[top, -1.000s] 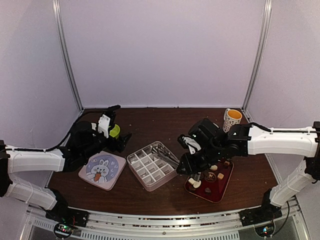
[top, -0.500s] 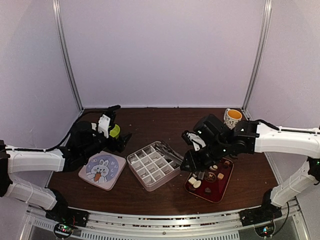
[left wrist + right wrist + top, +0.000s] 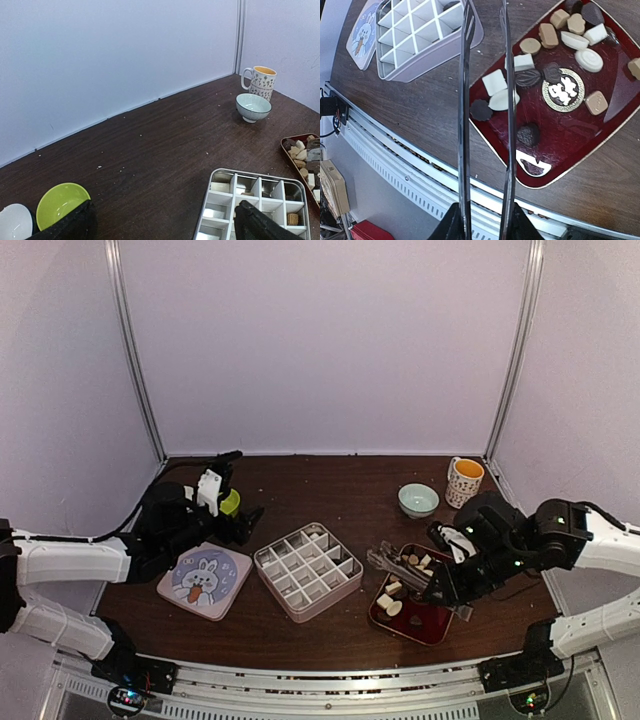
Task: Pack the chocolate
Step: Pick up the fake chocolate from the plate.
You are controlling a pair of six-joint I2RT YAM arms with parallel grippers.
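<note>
**Tongs held over the chocolate tray**

At the left, the left end effector (image 3: 165, 212) hangs with its fingers spread wide and nothing between them, near a green bowl (image 3: 230, 502) and above a bunny-printed lid (image 3: 204, 580). In the middle of the tabletop (image 3: 330, 485) sits a divided box (image 3: 307, 570); a few of its compartments hold a piece. To the right, the chocolate (image 3: 540, 47) lies mostly in a red tray (image 3: 580, 130). Above the tray, the right end effector (image 3: 447, 583) pinches metal tongs (image 3: 465, 100), blades slightly apart and pointing toward the box. Behind the tray stand a pale bowl (image 3: 418, 500) and a mug (image 3: 464, 480).
</note>
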